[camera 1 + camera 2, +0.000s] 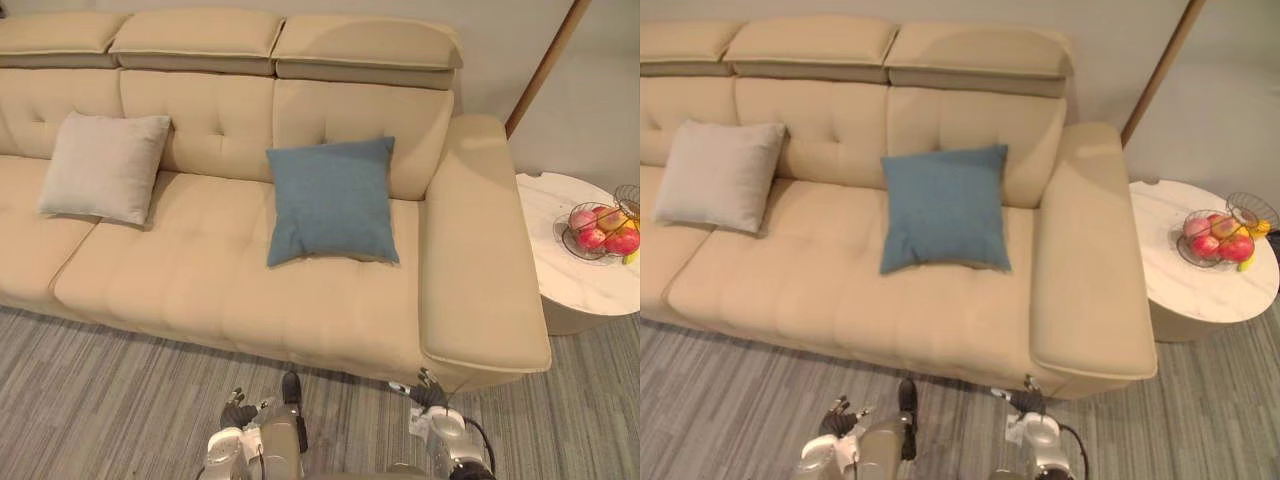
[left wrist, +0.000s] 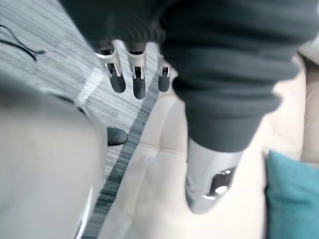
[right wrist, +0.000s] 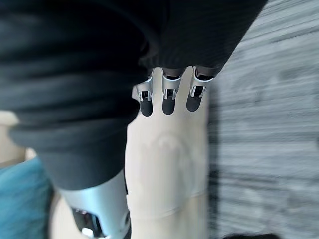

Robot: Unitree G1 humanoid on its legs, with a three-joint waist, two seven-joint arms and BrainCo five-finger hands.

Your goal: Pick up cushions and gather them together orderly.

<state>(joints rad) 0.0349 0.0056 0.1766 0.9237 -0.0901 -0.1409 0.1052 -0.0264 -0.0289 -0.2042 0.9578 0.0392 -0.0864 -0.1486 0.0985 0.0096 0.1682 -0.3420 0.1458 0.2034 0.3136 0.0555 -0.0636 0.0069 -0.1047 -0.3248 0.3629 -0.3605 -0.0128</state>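
The beige sofa [image 1: 300, 300] bears a pale grey cushion [image 1: 105, 165] at left; a blue cushion [image 1: 332, 200] stands well apart, further right.

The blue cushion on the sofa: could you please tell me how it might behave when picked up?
The blue cushion looks plump and cloth-covered, so it is probably light for its size and should squash rather than slip. It leans against the sofa back, so a push would likely tip it flat, not roll it.
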